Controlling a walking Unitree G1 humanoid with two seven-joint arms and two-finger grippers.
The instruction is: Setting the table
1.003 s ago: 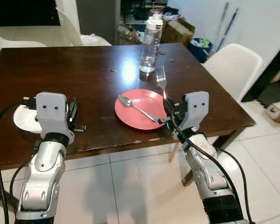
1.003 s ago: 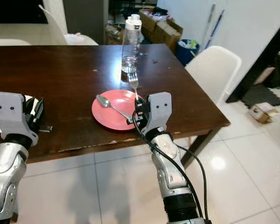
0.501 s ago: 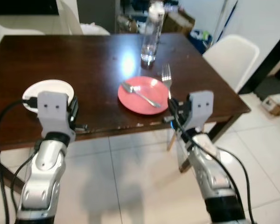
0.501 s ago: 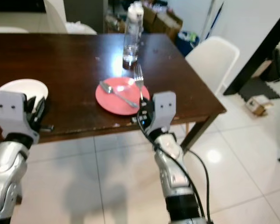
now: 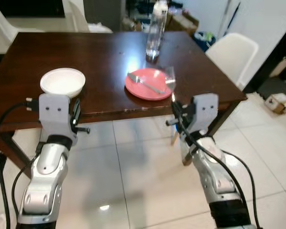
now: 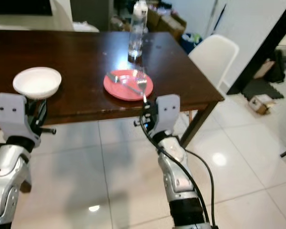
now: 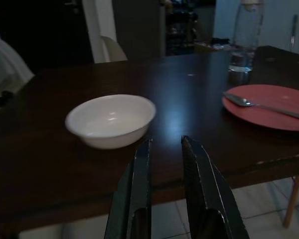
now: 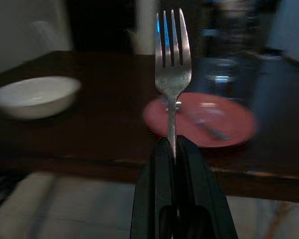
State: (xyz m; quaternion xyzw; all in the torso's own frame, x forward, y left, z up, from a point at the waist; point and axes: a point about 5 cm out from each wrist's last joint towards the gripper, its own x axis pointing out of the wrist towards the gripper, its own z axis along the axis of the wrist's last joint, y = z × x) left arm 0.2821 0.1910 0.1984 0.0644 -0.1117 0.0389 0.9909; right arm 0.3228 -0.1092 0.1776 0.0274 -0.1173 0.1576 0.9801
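The right gripper (image 8: 172,149) is clenched on the handle of a fork (image 8: 172,74), which is held about level with its tines forward, its long axis running straight out from the fingers. In the head views this gripper hangs over the tiled floor (image 5: 133,176), just off the near edge of the dark wooden table (image 5: 100,57), toward its near right corner. The red plate (image 5: 150,83) lies straight ahead of the fork, near that same edge, with a spoon (image 5: 145,83) resting across it, handle pointing toward the near right. A white bowl (image 5: 63,82) sits near the table's near left part, well apart from the plate, and a clear water bottle (image 5: 155,28) stands beyond the plate toward the far edge. The left gripper (image 7: 164,169) is empty, its two fingers parted by a narrow gap, held off the near edge and pointing at the bowl. A white chair (image 5: 229,52) stands at the table's right side. By my reading the fork has yet to be laid, and the right arm is the nearer one to the plate; the move ahead turns on carrying the fork forward over the edge and keeping its long axis about level, so that it can lie on bare wood beside the plate rather than on the rim.
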